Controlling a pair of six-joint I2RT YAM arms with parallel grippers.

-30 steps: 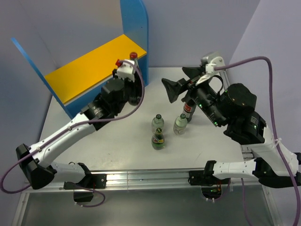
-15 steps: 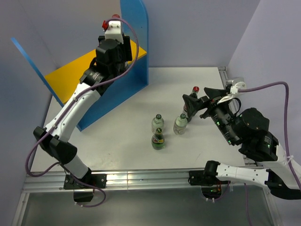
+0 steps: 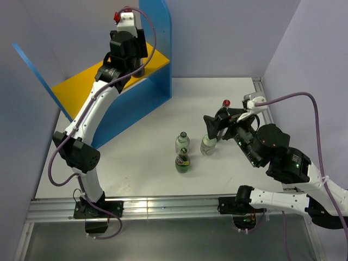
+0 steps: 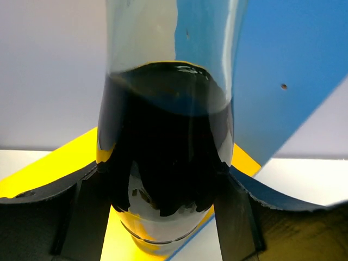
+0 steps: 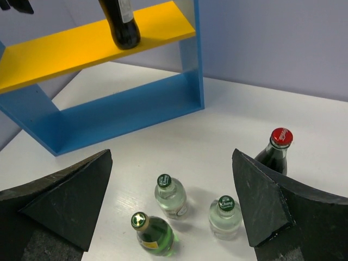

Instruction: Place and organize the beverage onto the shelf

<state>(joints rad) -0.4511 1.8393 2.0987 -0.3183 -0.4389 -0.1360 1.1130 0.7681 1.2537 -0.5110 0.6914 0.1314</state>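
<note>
Left wrist, dark cola bottle (image 4: pixel 166 163), glossy liquid, clear neck

— Is anything reading clearly here?
— No. White script is showing on the red cap (image 5: pixel 281 136), a white mark on one green cap (image 5: pixel 227 203), and pale print on the label (image 5: pixel 124 6) of the far cola bottle (image 5: pixel 124 27), all coming out too small to read.

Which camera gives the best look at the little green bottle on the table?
The right wrist view: the green bottle is close, with cap and body clear. The top view shows it small among the other bottles; the left wrist view misses it.
</note>
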